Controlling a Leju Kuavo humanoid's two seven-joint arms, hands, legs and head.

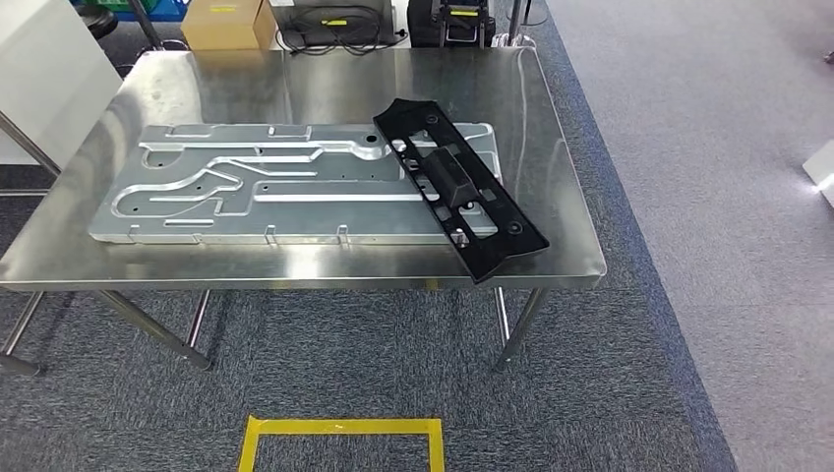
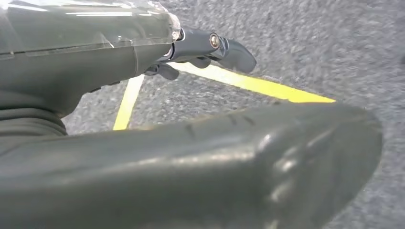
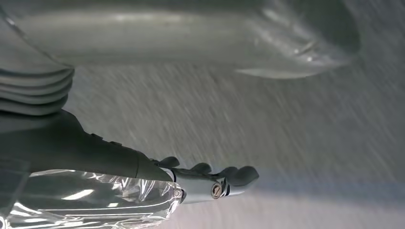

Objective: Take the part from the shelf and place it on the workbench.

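Since the steel workbench (image 1: pixel 295 79) is where the part is meant to end up, it serves as the landmark for everything else. It stands on grey carpet (image 1: pixel 393 364), its polished top taking up the middle of the head view, and its near edge faces the robot.

On the workbench lies a large silver plate (image 1: pixel 256 192) with milled channels, flat and lengthwise, covering most of the top; it looks like a fixture or base already staged for assembly work.

Across the right end of that plate, and so on the right half of the workbench, rests the black part (image 1: pixel 454 187): a long, flat moulded piece set on a diagonal, its far end over the plate and its near end reaching the workbench's front right edge, perhaps slightly overhanging it. As it lies free with no hand on it, I judge the placing step done or all but done; the skewed angle suggests it was set down where the arm could reach, not squared up.

On the floor just in front of the workbench is a yellow tape rectangle (image 1: pixel 342 433), probably a standing mark for the robot.

Both arms seem to hang below the workbench's level. The left hand (image 2: pixel 205 47) holds nothing, fingers loosely extended above the tape. The right hand (image 3: pixel 210 179) is likewise empty, fingers stretched out slightly apart over blurred carpet.

Beyond the workbench's far edge sit a cardboard box (image 1: pixel 228 24) and some cables (image 1: pixel 334 29).
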